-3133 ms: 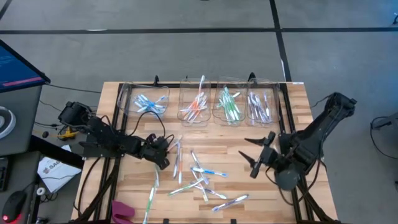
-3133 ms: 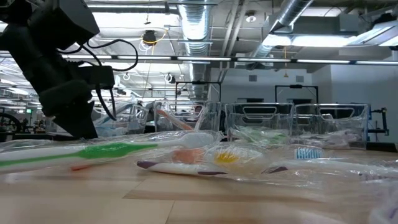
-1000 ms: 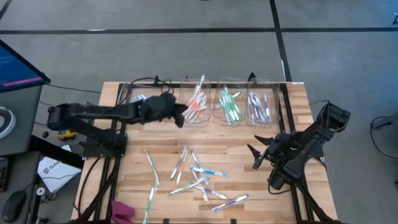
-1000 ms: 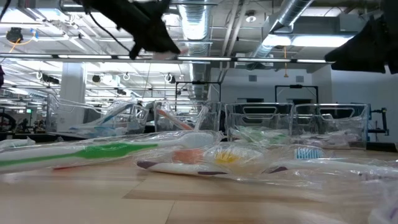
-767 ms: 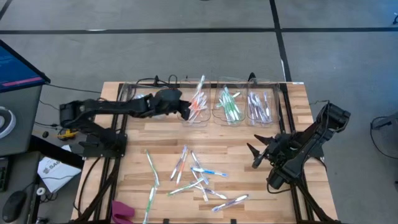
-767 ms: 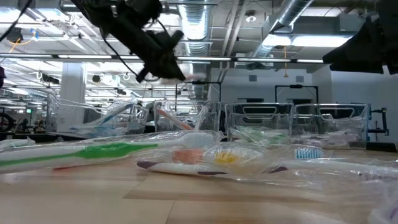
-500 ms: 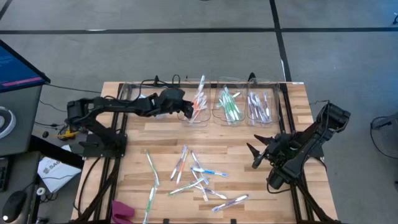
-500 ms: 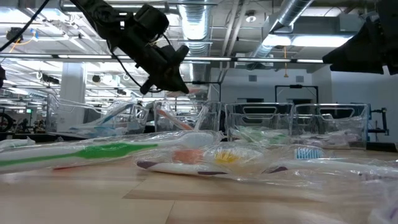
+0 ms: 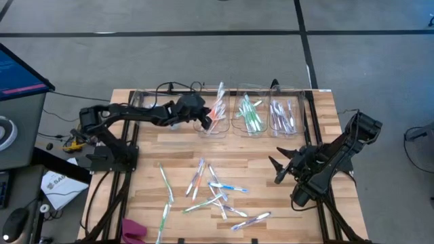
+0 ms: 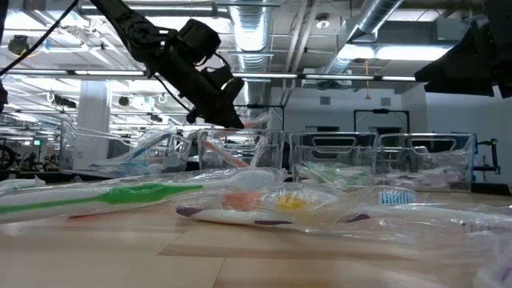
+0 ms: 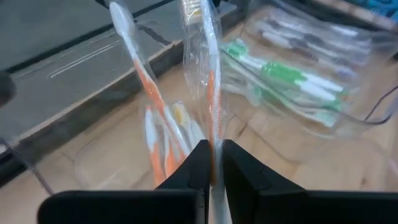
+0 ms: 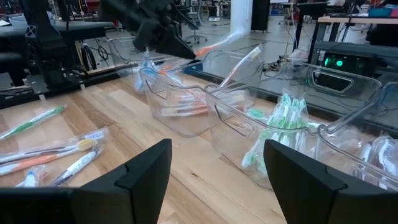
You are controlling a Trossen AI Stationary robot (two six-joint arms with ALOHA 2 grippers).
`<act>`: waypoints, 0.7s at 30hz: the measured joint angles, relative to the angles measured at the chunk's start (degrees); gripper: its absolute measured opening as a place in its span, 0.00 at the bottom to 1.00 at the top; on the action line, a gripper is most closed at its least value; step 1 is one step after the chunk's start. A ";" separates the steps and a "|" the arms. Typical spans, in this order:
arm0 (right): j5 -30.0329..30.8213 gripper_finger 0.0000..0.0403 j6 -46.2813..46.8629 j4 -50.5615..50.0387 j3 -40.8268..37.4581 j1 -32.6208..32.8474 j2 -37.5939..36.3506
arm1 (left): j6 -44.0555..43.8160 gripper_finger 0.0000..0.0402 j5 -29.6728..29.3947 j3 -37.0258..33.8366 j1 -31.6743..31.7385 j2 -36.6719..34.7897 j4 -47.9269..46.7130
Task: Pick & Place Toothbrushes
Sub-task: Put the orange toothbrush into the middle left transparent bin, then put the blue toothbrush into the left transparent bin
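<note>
My left gripper [image 9: 205, 122] hangs over the clear bin of orange toothbrushes [image 9: 214, 116] at the far edge. It is shut on an orange toothbrush in a clear wrapper [image 11: 211, 81]. Three more clear bins stand in the same row, holding blue [image 9: 160, 112], green [image 9: 249, 114] and purple [image 9: 285, 115] toothbrushes. Several loose toothbrushes [image 9: 213, 193] lie flat on the wooden table in the middle near part. My right gripper [image 9: 277, 169] waits open at the table's right side, holding nothing. My left gripper pinches the wrapped orange toothbrush by its handle [image 11: 212, 134] between its two fingers. The fingers slant down from the table's left and lie along the brush. The head end [image 11: 196, 9] sticks out ahead of the fingertips, lifted clear above the bin.
A long green toothbrush [image 9: 165, 181] lies at the table's near left. A pink thing [image 9: 134, 229] sits at the near left edge. Cables and a black rail run behind the bins. Bare wood lies between the bins and the loose pile.
My left gripper has come up and gone a little toward the table's right, toward the bin of orange toothbrushes. It has stayed shut on the wrapped orange toothbrush, which has gone with it, clear of the table.
</note>
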 joint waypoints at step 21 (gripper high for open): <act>0.22 0.62 -2.18 1.34 0.00 0.33 0.00 | -6.42 0.35 7.31 0.03 2.25 0.83 -1.74</act>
